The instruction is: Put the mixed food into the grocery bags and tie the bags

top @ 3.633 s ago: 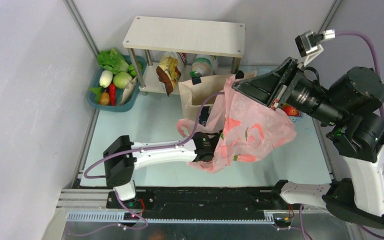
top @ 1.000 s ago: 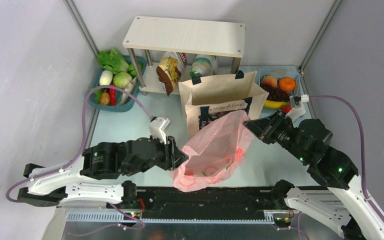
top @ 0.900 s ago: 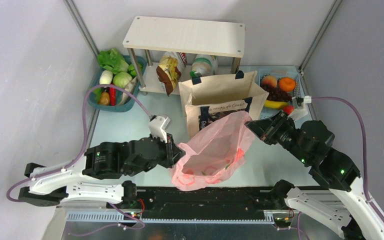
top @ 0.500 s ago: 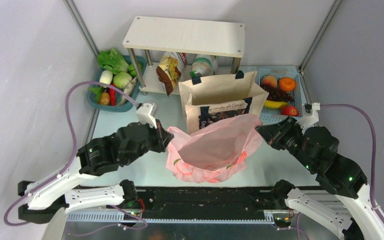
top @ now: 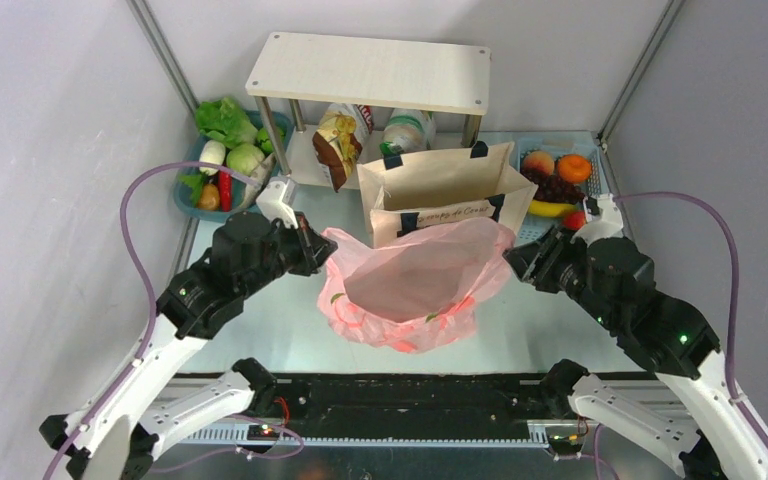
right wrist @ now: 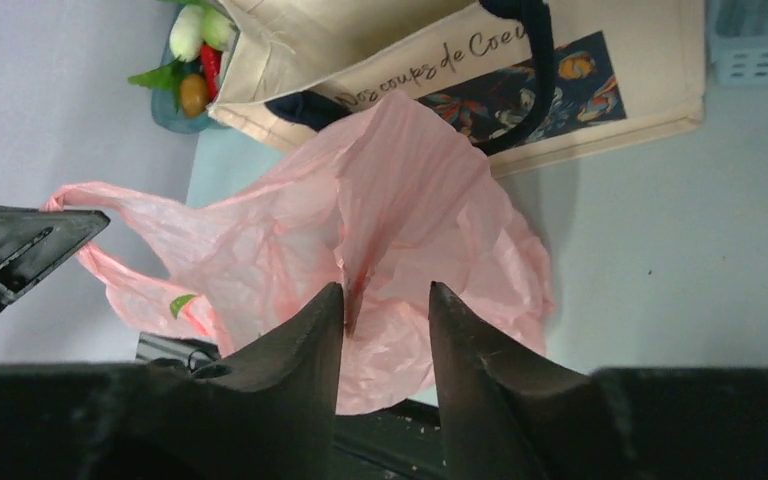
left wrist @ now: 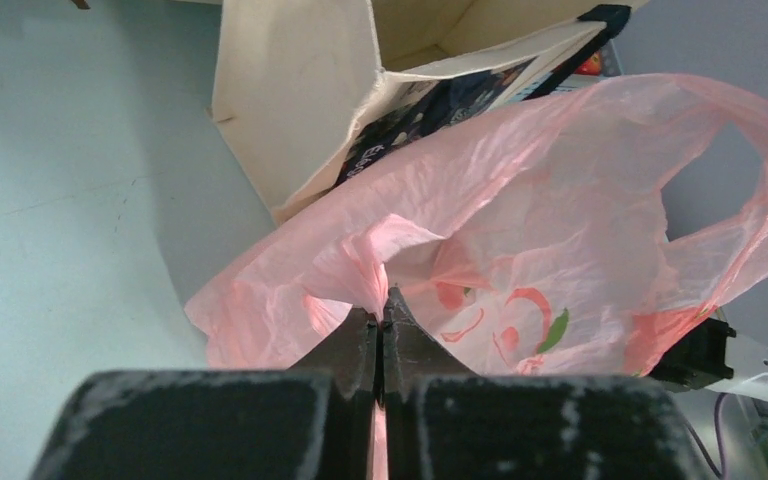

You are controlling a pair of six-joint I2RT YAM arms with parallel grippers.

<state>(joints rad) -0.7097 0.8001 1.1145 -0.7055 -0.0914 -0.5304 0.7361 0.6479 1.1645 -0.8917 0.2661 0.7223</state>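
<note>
The pink plastic bag (top: 410,285) hangs open in front of the beige canvas tote (top: 440,185). My left gripper (top: 322,250) is shut on the bag's left rim, which shows bunched between the jaws in the left wrist view (left wrist: 382,298). My right gripper (top: 512,262) is at the bag's right edge. In the right wrist view it (right wrist: 387,288) is open, with a fold of the bag (right wrist: 400,200) lying against one finger. The grapes (top: 558,188), banana (top: 548,208) and apple (top: 573,219) lie in the blue basket. The radish (top: 212,155) is in the teal basket. The crisp packet (top: 337,147) stands under the shelf.
A white shelf (top: 370,70) stands at the back, with a bottle beneath it. The teal basket (top: 190,205) of vegetables is at the back left. The blue basket (top: 540,232) of fruit is at the back right, close to my right arm. The tote stands upright and open.
The right arm came down from holding the bag high, while the left arm rose. The left gripper has moved back and left with the rim, stretching the bag's mouth wide. The bag has shifted to the left.
</note>
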